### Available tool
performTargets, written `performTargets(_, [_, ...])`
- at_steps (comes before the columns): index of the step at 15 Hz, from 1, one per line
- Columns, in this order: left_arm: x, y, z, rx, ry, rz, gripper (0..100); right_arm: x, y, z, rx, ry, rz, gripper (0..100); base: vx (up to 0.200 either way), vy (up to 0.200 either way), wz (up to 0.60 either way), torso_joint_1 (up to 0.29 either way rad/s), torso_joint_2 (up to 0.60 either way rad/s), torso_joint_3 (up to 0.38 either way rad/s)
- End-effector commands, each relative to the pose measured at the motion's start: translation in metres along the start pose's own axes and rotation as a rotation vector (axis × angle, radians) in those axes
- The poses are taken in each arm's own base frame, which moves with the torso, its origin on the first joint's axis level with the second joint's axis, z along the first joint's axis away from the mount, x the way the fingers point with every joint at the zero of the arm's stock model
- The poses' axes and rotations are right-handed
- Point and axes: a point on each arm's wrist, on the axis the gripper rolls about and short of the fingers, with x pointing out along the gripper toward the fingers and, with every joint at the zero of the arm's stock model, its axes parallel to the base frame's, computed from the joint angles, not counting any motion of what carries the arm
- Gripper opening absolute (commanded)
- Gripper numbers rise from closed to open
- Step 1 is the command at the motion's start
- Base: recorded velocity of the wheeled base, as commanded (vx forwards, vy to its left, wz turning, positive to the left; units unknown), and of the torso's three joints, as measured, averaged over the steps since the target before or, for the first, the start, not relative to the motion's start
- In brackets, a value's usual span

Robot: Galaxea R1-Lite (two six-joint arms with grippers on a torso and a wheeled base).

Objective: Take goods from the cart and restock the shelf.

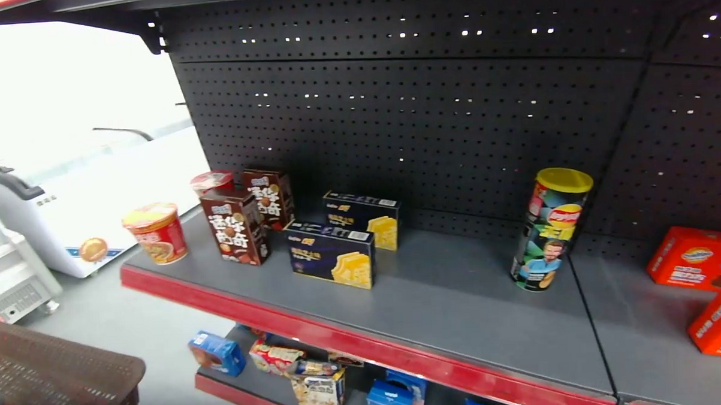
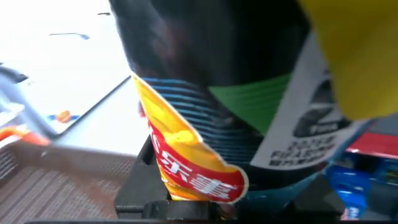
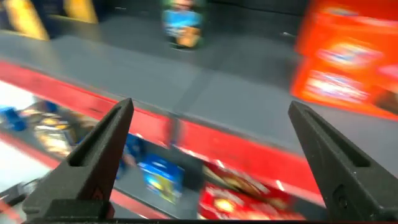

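The left gripper (image 2: pixel 186 186) seems clamped on the held can (image 2: pixel 249 106), yellow-lidded and tilted, though its fingers are mostly hidden behind it. The can hangs above the brown mesh cart (image 2: pixel 62 186), which sits low at the robot's left. The right gripper (image 3: pixel 210 104) has its fingers wide apart, holding nothing, just off the shelf's (image 1: pixel 448 295) red front edge. On that shelf a shelf can (image 1: pixel 551 229) stands upright between the blue boxes (image 1: pixel 332 254) and the orange boxes (image 1: pixel 695 257).

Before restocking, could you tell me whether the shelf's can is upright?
Upright: the can stands on the shelf, yellow lid on top.
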Motion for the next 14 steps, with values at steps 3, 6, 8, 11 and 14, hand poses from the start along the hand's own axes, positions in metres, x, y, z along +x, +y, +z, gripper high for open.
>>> performTargets(3, [-0.003, 0.0, -0.001, -0.001, -0.006, 0.01, 0, 0.0, 0.0, 0.0, 0.0, -0.001, 0.0, 100, 0.0, 0.0, -0.6, 0.001, 0.0, 0.002])
performTargets(6, [-0.007, 0.0, -0.008, -0.001, -0.009, 0.013, 0, 0.0, 0.0, 0.0, 0.0, -0.001, 0.0, 100, 0.0, 0.0, -0.6, 0.004, 0.0, 0.001])
performTargets(8, [-0.008, 0.0, -0.013, -0.001, -0.004, 0.013, 0, 0.0, 0.0, 0.0, 0.0, -0.001, 0.0, 100, 0.0, 0.0, -0.6, 0.005, 0.0, 0.005])
performTargets(11, [-0.014, -0.001, -0.017, -0.023, -0.03, 0.005, 0, 0.0, 0.0, 0.0, 0.0, -0.001, 0.0, 100, 0.0, 0.0, 0.0, 0.0, 0.0, 0.0])
performTargets(14, [-0.016, 0.001, -0.004, -0.037, -0.068, 0.016, 0, 0.0, 0.0, 0.0, -0.003, -0.001, 0.0, 100, 0.0, 0.0, 0.0, 0.0, 0.0, 0.0])
